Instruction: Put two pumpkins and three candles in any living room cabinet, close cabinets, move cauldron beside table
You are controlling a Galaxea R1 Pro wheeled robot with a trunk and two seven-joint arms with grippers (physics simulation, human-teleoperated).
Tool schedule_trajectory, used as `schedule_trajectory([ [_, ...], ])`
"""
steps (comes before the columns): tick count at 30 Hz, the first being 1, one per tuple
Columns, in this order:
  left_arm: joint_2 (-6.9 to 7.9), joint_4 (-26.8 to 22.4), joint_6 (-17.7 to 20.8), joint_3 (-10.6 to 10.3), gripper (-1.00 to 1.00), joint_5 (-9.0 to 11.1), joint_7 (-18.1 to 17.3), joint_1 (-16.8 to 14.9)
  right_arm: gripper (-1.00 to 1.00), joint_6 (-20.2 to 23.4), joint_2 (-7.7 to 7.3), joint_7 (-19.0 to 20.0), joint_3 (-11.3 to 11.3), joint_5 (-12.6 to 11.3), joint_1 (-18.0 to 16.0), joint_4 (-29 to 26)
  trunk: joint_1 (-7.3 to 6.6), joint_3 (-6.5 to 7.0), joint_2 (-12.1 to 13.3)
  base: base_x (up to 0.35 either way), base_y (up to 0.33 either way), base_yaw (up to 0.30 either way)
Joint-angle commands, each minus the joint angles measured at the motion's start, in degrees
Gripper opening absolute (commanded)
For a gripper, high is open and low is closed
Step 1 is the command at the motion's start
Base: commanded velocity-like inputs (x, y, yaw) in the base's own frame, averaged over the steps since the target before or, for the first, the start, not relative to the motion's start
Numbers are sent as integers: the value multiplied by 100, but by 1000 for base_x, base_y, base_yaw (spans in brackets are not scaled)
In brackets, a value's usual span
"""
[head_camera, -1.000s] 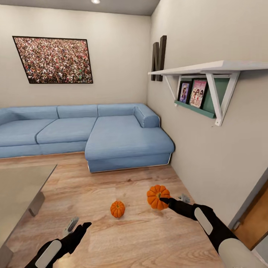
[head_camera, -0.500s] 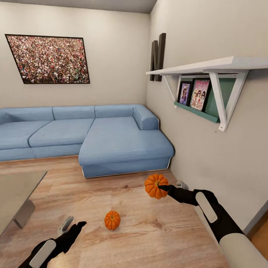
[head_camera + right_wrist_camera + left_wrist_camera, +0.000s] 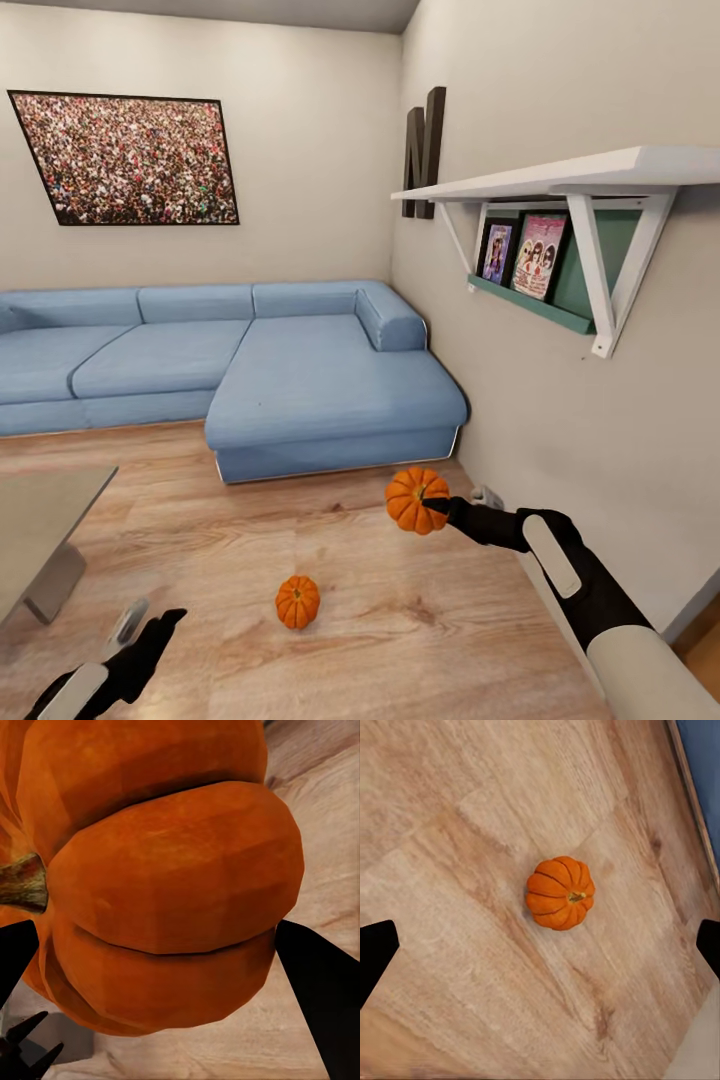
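1. Since a second ago the whole outlook has swung only slightly, so the sofa (image 3: 300, 370) and wall picture (image 3: 125, 158) sit a little differently; that is the camera turning, not the furniture. Against the floor pumpkin (image 3: 298, 601), the left tool (image 3: 140, 640) has drawn back and away, while the right tool (image 3: 432, 508) keeps the same hold on its load.
2. Right tool: clamped on the held pumpkin (image 3: 413, 499), lifted clear of the wooden floor (image 3: 400, 640), between the sofa's front corner and the side wall. From the right wrist its two dark fingers (image 3: 322, 997) press the ribbed sides, stem off to one side.
3. Left tool: spread apart and empty, hovering low over the floor; from its own camera the floor pumpkin lies between the fingertips (image 3: 375, 956) but well beyond them.
4. Floor pumpkin: resting on the boards in front of the sofa, near the held one but apart from it.
5. Worktop (image 3: 40, 510): only a grey corner shows, off beyond the left tool from the floor pumpkin.
6. Progress, as I judge it: early. One pumpkin is picked up, one is on the floor, and nothing is stored yet. Candles, pot and cabinet are still to be dealt with.
7. Containers: the white wall shelf (image 3: 560, 180) above the held pumpkin has framed pictures (image 3: 520, 250) beneath it; it is no part of the job.
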Motion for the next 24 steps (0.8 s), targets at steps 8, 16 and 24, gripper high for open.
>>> schedule_trajectory([
  [8,31,115,48,62,100,21,-73,-7,-100,-3,3,-2,-11,1,1,0,-1,-5,-2,212,0,7],
  [16,32,121,59,64,100,25,-86,-8,-100,-12,13,-8,14,12,1,0,-1,-5,-2,219,5,226],
  [24,28,122,53,64,100,20,-87,-7,-100,-19,11,-9,17,9,1,0,-1,-5,-2,270,55,283],
])
